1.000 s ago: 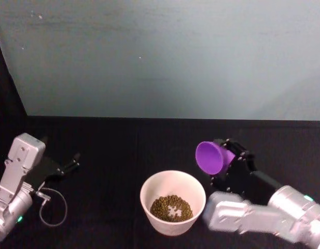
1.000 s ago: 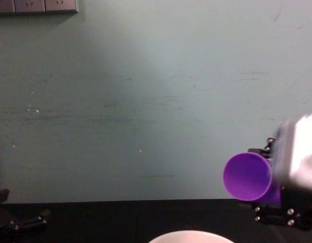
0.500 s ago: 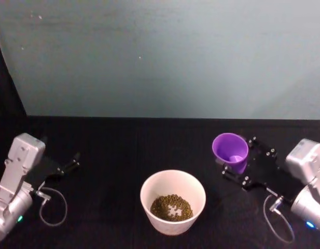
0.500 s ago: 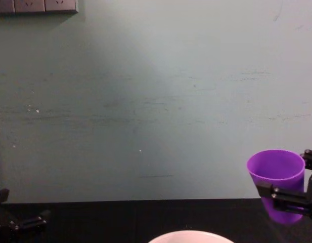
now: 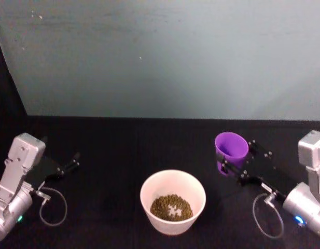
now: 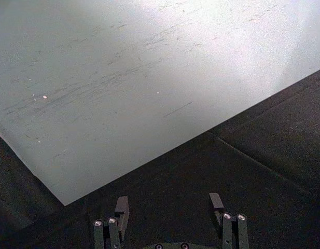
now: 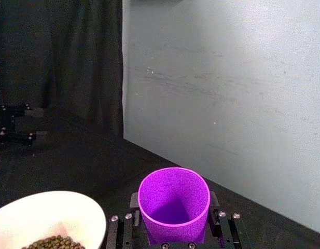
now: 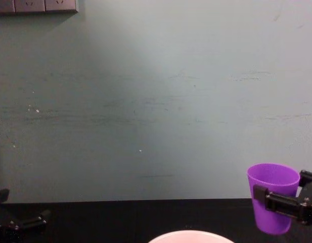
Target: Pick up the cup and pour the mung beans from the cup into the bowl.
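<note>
The purple cup [image 5: 231, 147] stands upright to the right of the bowl, with my right gripper [image 5: 234, 157] shut on its lower body. In the right wrist view the cup [image 7: 174, 223] looks empty inside, a black finger [image 7: 133, 203] on each side. The chest view shows the cup [image 8: 273, 195] at the right edge, low over the black table. The white bowl [image 5: 149, 187] sits at the front centre with mung beans [image 5: 171, 206] in it. My left gripper [image 5: 71, 164] rests open at the far left, and nothing lies between its fingers [image 6: 122, 210].
A black cloth [image 5: 118, 150] covers the table, backed by a pale teal wall [image 5: 160, 57]. A cable loop [image 5: 53, 207] lies by my left arm and another [image 5: 263, 218] by my right arm. Wall sockets [image 8: 34, 5] sit high on the left.
The cup went from tipped on its side beside the bowl to upright. My right gripper carried it right and lower, away from the bowl. The left arm stayed still.
</note>
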